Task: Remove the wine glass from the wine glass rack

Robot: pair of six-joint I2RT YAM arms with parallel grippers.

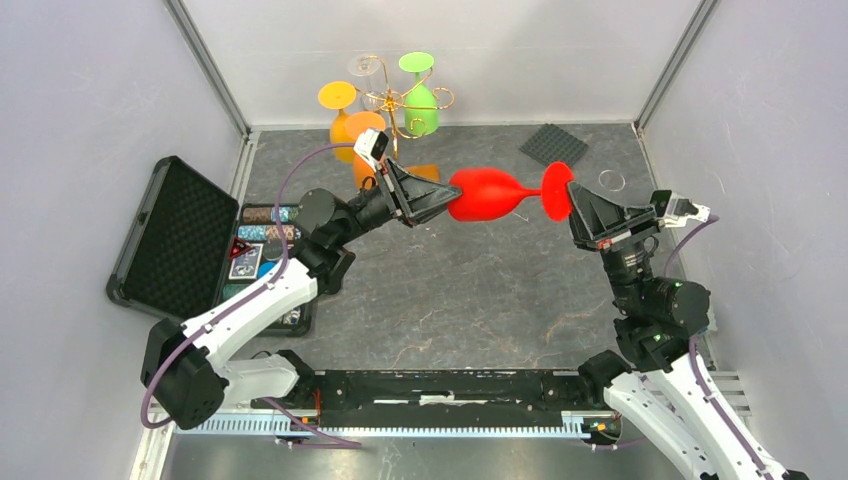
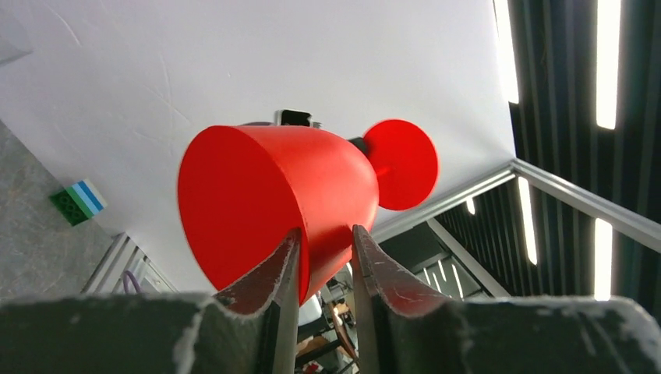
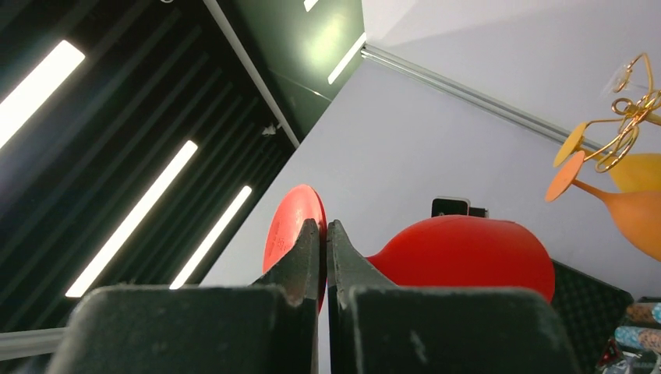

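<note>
Well, chips (image 1: 266, 232) in blk case (image 1: 175, 235)

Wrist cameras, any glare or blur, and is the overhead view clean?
Left wrist: ceiling light strips blow out at right, near jaws soft, red wine glass crisp. Right wrist: light strips flare at left, jaws dark and blurred, wine glass rack readable. Top external: even light, faint shadows, no glare.

You're facing a booth of pale grey-white walls (image 1: 90, 80), joined by aluminium corner posts (image 1: 205, 60), with a dark grey stone-patterned table top (image 1: 470, 300) filling the middle of the top view. In the right wrist view, upper left, there's a black slatted ceiling (image 3: 156, 78) — long white strip lights (image 3: 132, 216) run across it.
</note>
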